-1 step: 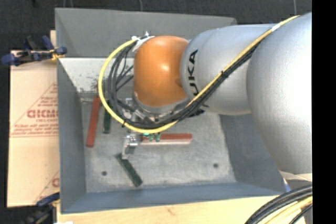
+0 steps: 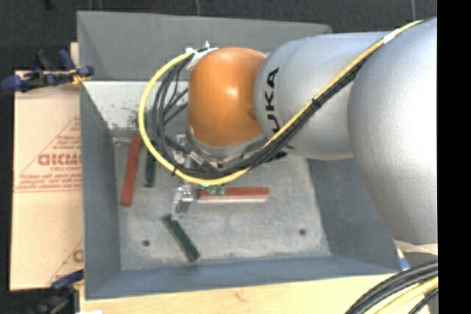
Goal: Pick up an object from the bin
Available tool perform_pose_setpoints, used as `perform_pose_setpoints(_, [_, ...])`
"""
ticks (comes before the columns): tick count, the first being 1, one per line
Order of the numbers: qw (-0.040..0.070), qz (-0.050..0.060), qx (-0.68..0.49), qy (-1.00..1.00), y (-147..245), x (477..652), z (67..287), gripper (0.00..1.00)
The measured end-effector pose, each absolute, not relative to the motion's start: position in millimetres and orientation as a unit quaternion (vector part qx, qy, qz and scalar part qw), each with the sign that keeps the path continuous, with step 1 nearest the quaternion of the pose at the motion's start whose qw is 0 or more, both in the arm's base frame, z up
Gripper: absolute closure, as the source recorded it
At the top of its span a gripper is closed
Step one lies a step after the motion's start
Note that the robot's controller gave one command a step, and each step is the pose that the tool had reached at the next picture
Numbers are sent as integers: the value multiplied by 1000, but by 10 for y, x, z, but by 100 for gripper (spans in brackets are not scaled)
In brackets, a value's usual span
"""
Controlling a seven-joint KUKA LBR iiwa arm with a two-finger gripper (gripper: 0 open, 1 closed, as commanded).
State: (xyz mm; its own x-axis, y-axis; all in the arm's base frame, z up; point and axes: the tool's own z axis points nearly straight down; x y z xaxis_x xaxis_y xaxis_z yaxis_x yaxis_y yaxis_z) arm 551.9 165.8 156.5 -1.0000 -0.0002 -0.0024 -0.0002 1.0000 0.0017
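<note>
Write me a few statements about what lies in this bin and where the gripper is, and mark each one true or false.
1. A red-brown stick lies close to the left wall of the bin. True.
2. The dark green stick stands upright in a corner. False: it lies flat and slanted on the floor, near the front.
3. The gripper is beside the left end of a pale red stick. True.
4. The sticks lie heaped on each other. False: they lie apart on the floor.
</note>
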Motion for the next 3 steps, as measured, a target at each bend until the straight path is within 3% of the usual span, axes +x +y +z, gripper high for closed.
perform_pose_setpoints(1, [4, 1, -14, 1000, 1296, 5543, 1024, 0])
perform_pose_setpoints(2, [2, 0, -86, 996, 1127, 5509, 768, 0])
perform_pose_setpoints(3, [2, 0, -124, 992, 1306, 5363, 780, 0])
